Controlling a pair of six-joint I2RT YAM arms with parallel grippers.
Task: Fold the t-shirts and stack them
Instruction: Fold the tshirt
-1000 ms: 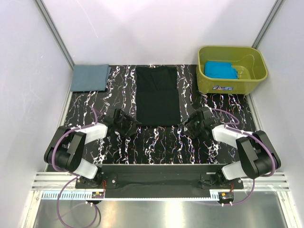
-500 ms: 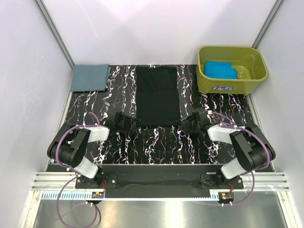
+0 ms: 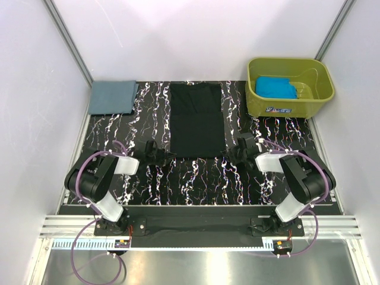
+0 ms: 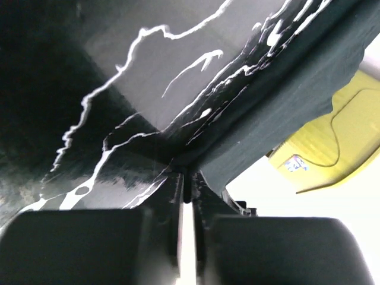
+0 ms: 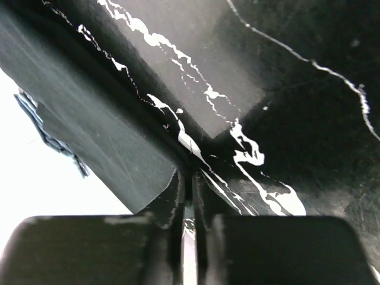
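**Two Tools Pinch One Black Shirt**

Two robot arms sit at the near edge of the one table (image 3: 196, 178). The left arm (image 3: 95, 178) and the right arm (image 3: 304, 178) both reach low across the black top with its white lines.

Each arm has one tool, so there are two. The left tool (image 3: 159, 152) is down at the near left corner of the black t-shirt (image 3: 197, 119). Its two fingers (image 4: 166, 196) are pressed almost together, with only a thin slit between them, and they pinch the shirt's edge. The right tool (image 3: 237, 152) is down at the near right corner of the same shirt. Its two fingers (image 5: 209, 196) are also pressed almost together on the edge.

There are three t-shirts. The black one lies flat in the middle of the table, in a long narrow shape that runs from near to far. The grey-blue t-shirt (image 3: 113, 97) lies folded at the far left corner, well apart from the black one. The bright blue t-shirt (image 3: 275, 87) lies bunched in the left part of the one green tub (image 3: 256, 105), which stands at the far right corner.
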